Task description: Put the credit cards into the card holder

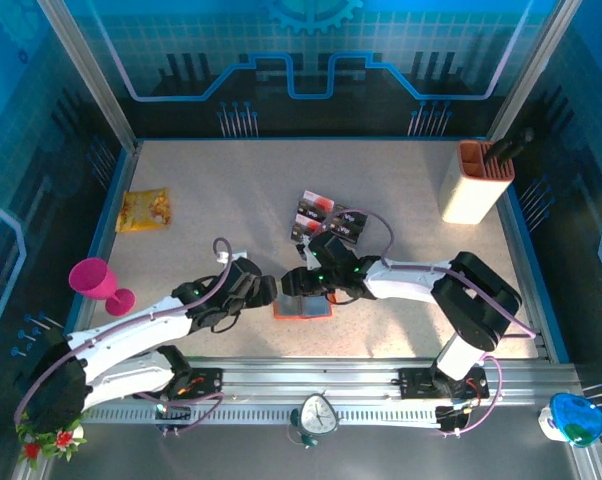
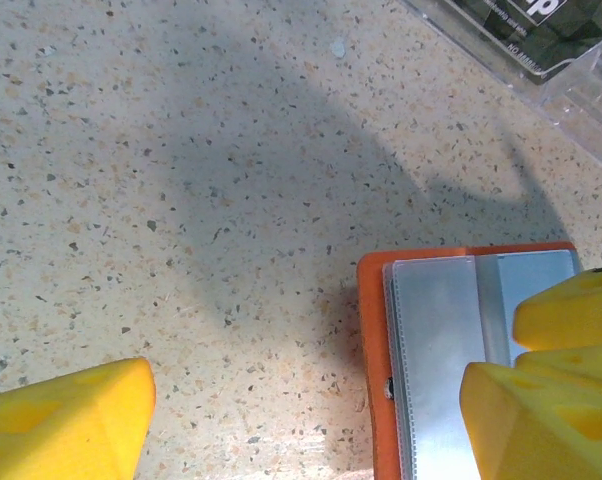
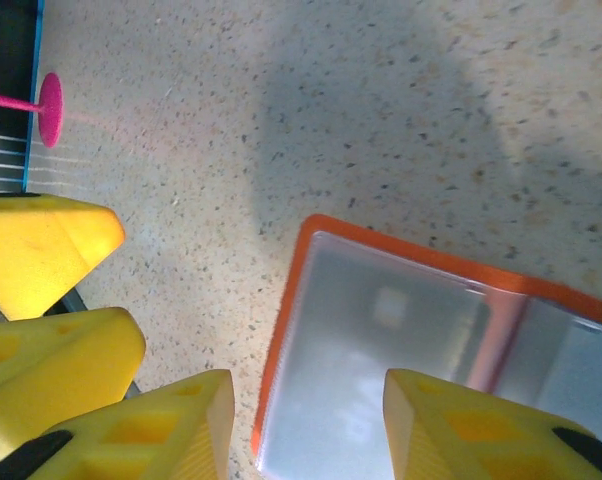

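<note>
Holder [image 3: 401,330]: open flat, pockets up. Lies right under both grippers, near the front of the table [image 1: 231,190].

Left gripper [image 2: 306,400]: jaws wide, nothing between them. One finger [image 2: 66,420] over bare table, the other over the edge of a pocket; well clear of both.

Right gripper [image 3: 301,415]: jaws at a middling gap, nothing gripped. Hangs over the clear pocket near the holder's corner. Two more yellow fingers at the left edge of the right wrist view, taken for the left gripper's, just beside the right gripper's own.

Progress, as judged:
- Holder spread open; looks ready for loading.
- Pockets grey-clear with glare; no card seen in either.
- Cards [image 1: 316,208] in the tray [image 2: 581,95] just beyond the holder, black with red and white print; count unclear.
- No card in either gripper.
- Loading apparently not begun. Left to do: lift a card out of the tray, slide it into a pocket, repeat for the rest.

Surface: pale speckled stone-look top, matte, crossed by arm shadows. Also on it, well apart from the work: yellow packet [image 1: 143,210] at far left, pink goblet [image 1: 96,280] at the left edge, cream-and-orange container [image 1: 474,185] at far right with dark items standing in it.

Room: blue-lit wall panels with a circuit-line pattern, aluminium frame posts, slotted rail [image 1: 281,385] along the front under the arm bases, small clock [image 1: 318,413] on it.
</note>
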Tool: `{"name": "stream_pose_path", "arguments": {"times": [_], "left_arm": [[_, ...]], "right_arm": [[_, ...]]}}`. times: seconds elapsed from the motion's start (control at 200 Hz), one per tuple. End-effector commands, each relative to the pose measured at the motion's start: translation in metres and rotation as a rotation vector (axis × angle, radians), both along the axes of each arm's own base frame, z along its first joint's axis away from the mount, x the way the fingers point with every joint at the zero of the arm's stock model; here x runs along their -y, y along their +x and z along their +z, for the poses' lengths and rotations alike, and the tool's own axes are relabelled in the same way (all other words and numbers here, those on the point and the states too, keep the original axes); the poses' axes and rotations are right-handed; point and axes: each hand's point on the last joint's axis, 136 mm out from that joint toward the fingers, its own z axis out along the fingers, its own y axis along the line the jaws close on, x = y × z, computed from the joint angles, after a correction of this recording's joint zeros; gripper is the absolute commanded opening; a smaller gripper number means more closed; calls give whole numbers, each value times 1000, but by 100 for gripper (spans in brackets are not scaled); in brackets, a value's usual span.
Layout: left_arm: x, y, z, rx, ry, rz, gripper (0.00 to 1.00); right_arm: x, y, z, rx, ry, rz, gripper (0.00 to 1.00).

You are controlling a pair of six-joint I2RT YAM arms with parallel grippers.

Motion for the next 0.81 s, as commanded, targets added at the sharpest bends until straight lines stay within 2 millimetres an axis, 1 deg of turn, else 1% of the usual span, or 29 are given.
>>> {"name": "stream_pose_path", "arguments": {"times": [0.0, 0.07, 0.14, 0.215, 0.255, 0.345, 0.37, 0.38, 0.395, 0.47, 0.535, 0.54, 0.63, 0.8], "left_arm": [[11, 3, 0, -10, -35, -23, 82], [17, 5, 0, -17, -45, -42, 82], [25, 7, 0, -25, -58, -65, 82], [32, 8, -2, -40, -64, -84, 83], [35, 9, -5, -53, -60, -89, 83], [37, 8, -13, -78, -46, -94, 83], [37, 7, -15, -82, -41, -93, 83], [37, 7, -16, -84, -39, -92, 83], [37, 7, -17, -86, -37, -92, 83], [36, 6, -23, -95, -29, -88, 84], [35, 5, -26, -99, -26, -82, 84], [35, 5, -26, -99, -26, -83, 84], [33, 4, -29, -100, -18, -77, 84], [29, 4, -30, -98, 0, -74, 84]], "right_arm": [[9, 5, 2, 5, 16, -35, 43], [16, 9, 3, 10, 22, -61, 42], [23, 14, 7, 18, 29, -69, 42], [33, 22, 18, 50, 24, -73, 42], [42, 27, 24, 74, 1, -77, 42], [65, 42, 43, 157, -96, -78, 42], [76, 44, 42, 173, -150, -77, 42], [76, 48, 50, 192, -156, -76, 42], [80, 52, 54, 213, -180, -73, 42], [100, 63, 63, 266, -316, -40, 42], [110, 70, 67, 304, -426, 8, 42], [110, 72, 70, 313, -428, 10, 42], [117, 81, 70, 335, -538, 71, 42], [118, 93, 61, 348, -689, 172, 39]]}}
